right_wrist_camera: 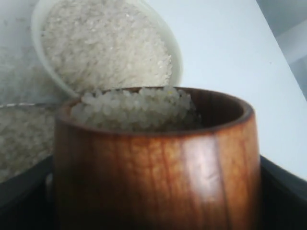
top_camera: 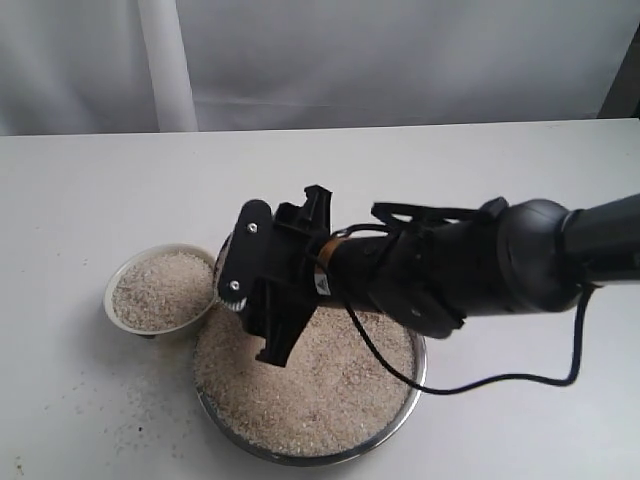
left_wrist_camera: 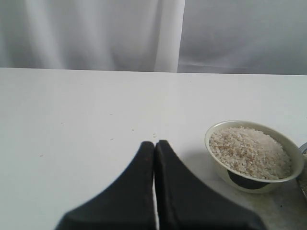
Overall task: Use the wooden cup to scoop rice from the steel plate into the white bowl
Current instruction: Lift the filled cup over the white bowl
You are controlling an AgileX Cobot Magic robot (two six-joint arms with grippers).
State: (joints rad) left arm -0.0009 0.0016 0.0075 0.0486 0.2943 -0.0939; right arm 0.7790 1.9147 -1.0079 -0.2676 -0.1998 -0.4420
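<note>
Right arm reaches in from the right, across the steel plate (top_camera: 420, 365). Its right gripper (top_camera: 268, 285) hangs over the plate's left part, on the side nearest the white bowl (top_camera: 108, 300).

Claw state, right: clamped on the wooden cup (right_wrist_camera: 158, 167), one dark finger (right_wrist_camera: 21, 191) pressed to each side of it. The cup is filled almost to its rim with rice (right_wrist_camera: 134, 108). From the room side the gripper body hides the cup, so whether its base touches the heap below or is lifted clear cannot be told.

Steel plate: sits toward the front middle of the white table (top_camera: 500, 180) and carries a broad, even bed of rice reaching its rim. A black cable (top_camera: 520, 378) from the arm loops over the plate's right edge and on across the table.

White bowl: stands just beside the plate's upper left edge. Contact between the two cannot be confirmed. It holds a mound of rice up to about its rim.

Loose grains (top_camera: 110, 430) lie on the table in front of the bowl.

Claw state, left: the left gripper (left_wrist_camera: 154, 146) has its fingers pressed together with nothing between them. It is over bare table, apart from the bowl.
</note>
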